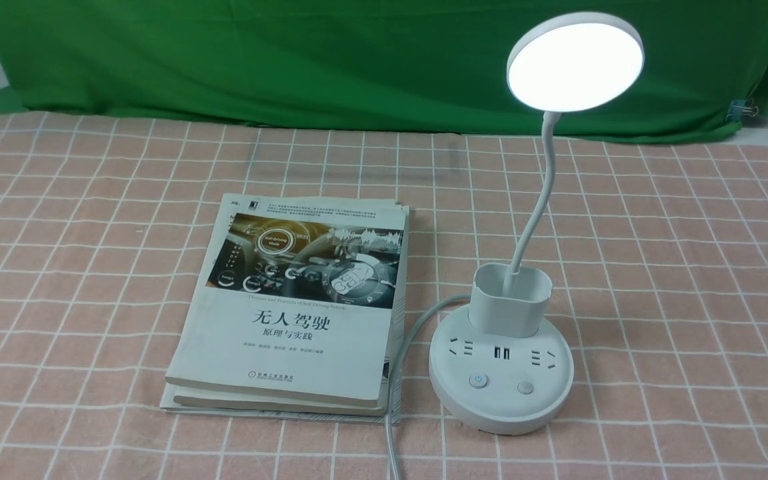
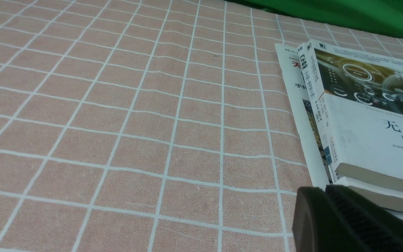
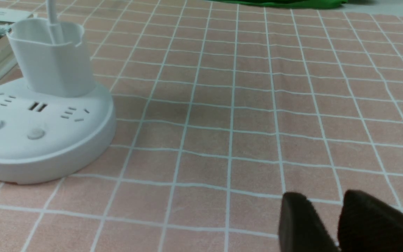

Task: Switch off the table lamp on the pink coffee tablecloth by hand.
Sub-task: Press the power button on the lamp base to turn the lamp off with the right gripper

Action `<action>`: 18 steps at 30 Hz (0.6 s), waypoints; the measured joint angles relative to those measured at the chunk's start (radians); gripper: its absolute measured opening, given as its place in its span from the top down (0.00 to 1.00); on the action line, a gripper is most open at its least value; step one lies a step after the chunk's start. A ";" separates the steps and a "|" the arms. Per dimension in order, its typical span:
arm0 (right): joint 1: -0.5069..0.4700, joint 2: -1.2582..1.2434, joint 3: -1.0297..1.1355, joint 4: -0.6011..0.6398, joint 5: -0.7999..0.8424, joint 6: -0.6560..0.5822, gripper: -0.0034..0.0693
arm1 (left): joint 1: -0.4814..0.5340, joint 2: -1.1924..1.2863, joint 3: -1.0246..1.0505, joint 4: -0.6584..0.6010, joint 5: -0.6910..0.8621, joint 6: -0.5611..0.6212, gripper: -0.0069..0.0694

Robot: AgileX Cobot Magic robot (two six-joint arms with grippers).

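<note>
Looking forward, found a white plastic table lamp with round socket base and pen-holder cup [image 1: 512, 303] standing upright on the right half of a salmon-pink tablecloth crossed by thin white grid lines [image 1: 691, 267], just beside a stack of white paperback books [image 1: 297, 313]. Saw its flat round disc head [image 1: 575, 61] glowing bright white atop the curved neck, in front of a green backdrop cloth [image 1: 291, 60]. Noted a small blue light on the left round button [image 1: 479, 381] of the base, and a pale grey cord [image 1: 401, 360] running between books and base toward the near edge. Found the black right gripper [image 3: 325, 201] low over bare cloth, apart from the base, fingers narrowly parted with cloth showing between, holding nothing. Found the black left gripper [image 2: 326, 190] well to the left of the books, fingers pressed together, no gap seen, gripping nothing.
</note>
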 joint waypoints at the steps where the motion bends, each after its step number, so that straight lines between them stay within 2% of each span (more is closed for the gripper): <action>1: 0.000 0.000 0.000 0.000 0.000 0.000 0.62 | 0.000 0.000 0.000 0.000 0.000 0.000 0.90; 6: 0.000 0.000 0.000 0.000 -0.002 0.000 0.62 | 0.000 0.000 0.000 0.000 0.000 0.000 0.90; 10: 0.000 0.000 0.000 0.048 -0.054 0.058 0.62 | 0.000 0.000 0.000 0.000 0.000 0.000 0.90; 12: 0.000 0.000 0.000 0.108 -0.130 0.172 0.62 | 0.000 0.000 0.000 0.000 0.000 0.000 0.90; 16: 0.000 0.000 0.000 0.143 -0.251 0.423 0.62 | 0.000 0.000 0.000 0.000 0.000 0.000 0.90; 18: 0.000 0.000 0.000 0.148 -0.294 0.486 0.62 | 0.000 0.000 0.000 0.000 0.000 0.000 0.90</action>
